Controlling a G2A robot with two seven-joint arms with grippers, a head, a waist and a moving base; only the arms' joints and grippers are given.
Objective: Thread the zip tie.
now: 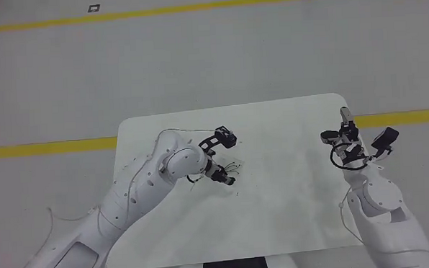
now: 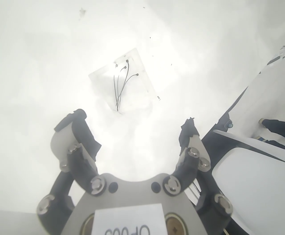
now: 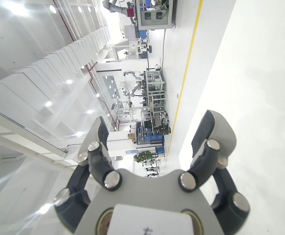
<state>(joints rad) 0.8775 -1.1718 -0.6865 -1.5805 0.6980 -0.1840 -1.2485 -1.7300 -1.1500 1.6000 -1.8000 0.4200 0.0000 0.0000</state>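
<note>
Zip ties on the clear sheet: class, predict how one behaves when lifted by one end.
Probably floppy: the zip ties already lie curved. Likely very light, being so thin. Lying flat on the clear sheet, one may slide rather than lift.

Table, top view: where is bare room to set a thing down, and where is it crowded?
Free: the wide table stretch between the zip ties and the right arm, plus the far strip behind them. Crowded: around the zip ties, by the left arm.

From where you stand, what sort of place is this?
Probably a big factory hall or robotics lab: yellow floor lines, other robot arms at framed workstations in the background, and a white table holding zip ties.
</note>
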